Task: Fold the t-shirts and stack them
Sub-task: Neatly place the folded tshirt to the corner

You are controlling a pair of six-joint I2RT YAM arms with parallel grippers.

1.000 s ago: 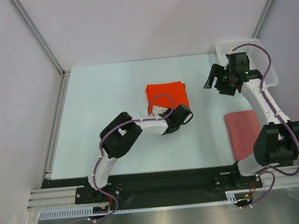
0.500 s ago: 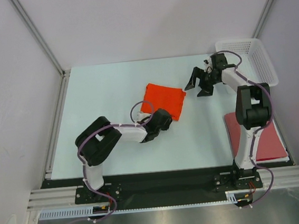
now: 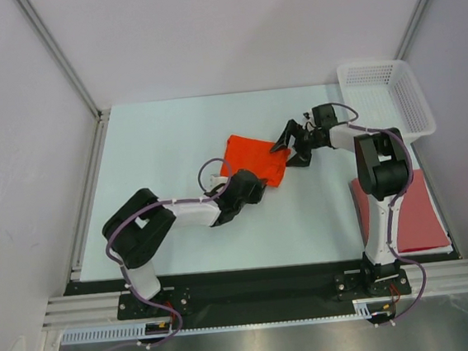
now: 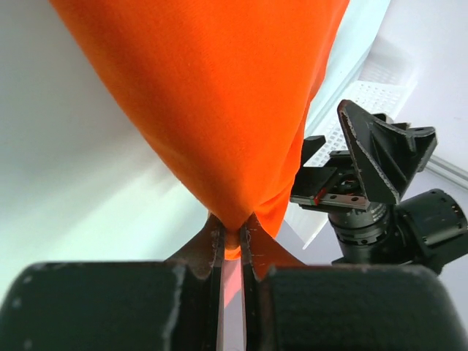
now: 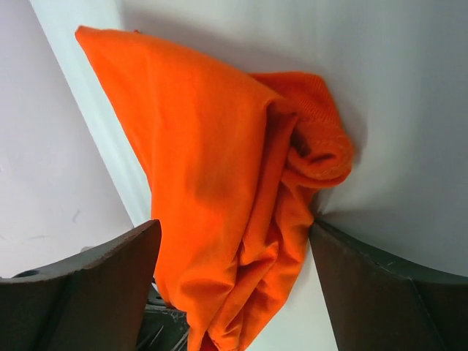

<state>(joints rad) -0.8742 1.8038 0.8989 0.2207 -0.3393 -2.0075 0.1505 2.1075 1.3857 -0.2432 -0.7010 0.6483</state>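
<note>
The bright orange t-shirt [image 3: 255,158] lies folded at the table's middle, turned askew. My left gripper [image 3: 250,185] is shut on its near corner; the left wrist view shows the orange cloth [image 4: 219,110] pinched between my closed fingers. My right gripper [image 3: 290,142] is open at the shirt's right corner, and the right wrist view shows the bunched orange cloth [image 5: 227,212] between my spread fingers [image 5: 95,285]. The brick-red t-shirt [image 3: 403,213] lies folded flat at the near right, partly hidden by the right arm.
A white lattice basket [image 3: 385,94] stands at the far right corner. The enclosure's white walls and metal rails bound the pale table [image 3: 164,141] at left, back and right. The arm bases sit on the black rail at the near edge.
The right gripper came down from the basket to the orange shirt's right corner. The left gripper dragged the shirt's near corner leftwards, turning the shirt askew.
</note>
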